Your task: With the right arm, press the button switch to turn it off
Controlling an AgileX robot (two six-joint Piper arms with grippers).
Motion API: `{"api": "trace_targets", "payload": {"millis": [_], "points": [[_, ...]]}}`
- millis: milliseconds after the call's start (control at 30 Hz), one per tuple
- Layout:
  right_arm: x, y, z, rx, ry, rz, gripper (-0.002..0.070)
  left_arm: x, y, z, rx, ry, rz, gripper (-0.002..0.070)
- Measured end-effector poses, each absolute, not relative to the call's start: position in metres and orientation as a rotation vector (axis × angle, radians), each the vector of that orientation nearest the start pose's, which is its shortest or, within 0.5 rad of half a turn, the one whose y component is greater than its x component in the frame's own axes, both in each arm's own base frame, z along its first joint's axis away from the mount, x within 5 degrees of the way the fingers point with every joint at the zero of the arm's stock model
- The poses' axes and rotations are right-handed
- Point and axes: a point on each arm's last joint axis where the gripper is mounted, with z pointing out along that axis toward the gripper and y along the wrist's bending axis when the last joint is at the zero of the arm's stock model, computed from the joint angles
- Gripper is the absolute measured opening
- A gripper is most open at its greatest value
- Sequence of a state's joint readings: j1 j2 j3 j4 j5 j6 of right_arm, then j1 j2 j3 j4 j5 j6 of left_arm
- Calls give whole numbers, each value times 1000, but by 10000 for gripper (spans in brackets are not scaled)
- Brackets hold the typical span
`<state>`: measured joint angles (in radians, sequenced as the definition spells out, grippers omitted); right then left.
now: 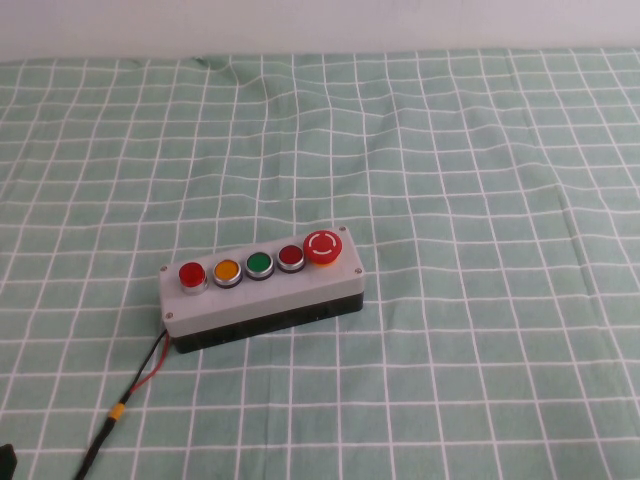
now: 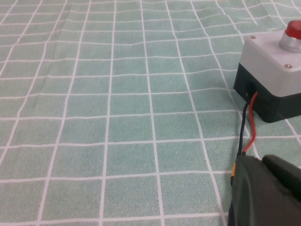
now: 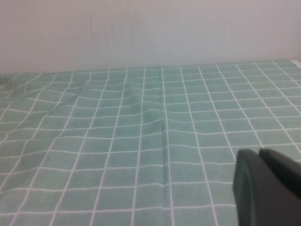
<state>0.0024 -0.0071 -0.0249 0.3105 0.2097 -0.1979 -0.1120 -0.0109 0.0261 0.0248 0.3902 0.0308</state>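
Nearest to me, a black and red cable with a yellow band runs from the table's near-left edge up to the left end of the grey button box. I see only a dark sliver of the left gripper in the high view, at the near-left corner, and nothing of the right arm. On the left wrist view the left gripper shows only as a dark bulk low over the cloth, just short of the box's cable end; I cannot tell how its claw stands. On the right wrist view the right gripper is likewise a dark mass above bare cloth, box out of sight, claw state not readable.

The box sits near the table's middle, angled, its right end farther away. The button switch, bright red with a silver collar, is at the near-left end. Then follow a yellow button, a green button, a darker red button, and the red mushroom knob at the far end. The green checked tablecloth reaches back to a pale wall.
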Motion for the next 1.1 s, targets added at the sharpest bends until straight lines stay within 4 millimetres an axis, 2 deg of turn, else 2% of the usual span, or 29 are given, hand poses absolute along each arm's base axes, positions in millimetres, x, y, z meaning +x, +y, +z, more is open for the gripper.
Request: {"api": "trace_targets", "payload": {"millis": [500,1100], "points": [[54,-1,177,110,1815,77,-16,52,-5,170,150,1883,-31,-3],[54,-1,175,110,1832,72,-16,52,-5,170,150,1883,-31,-3]]}}
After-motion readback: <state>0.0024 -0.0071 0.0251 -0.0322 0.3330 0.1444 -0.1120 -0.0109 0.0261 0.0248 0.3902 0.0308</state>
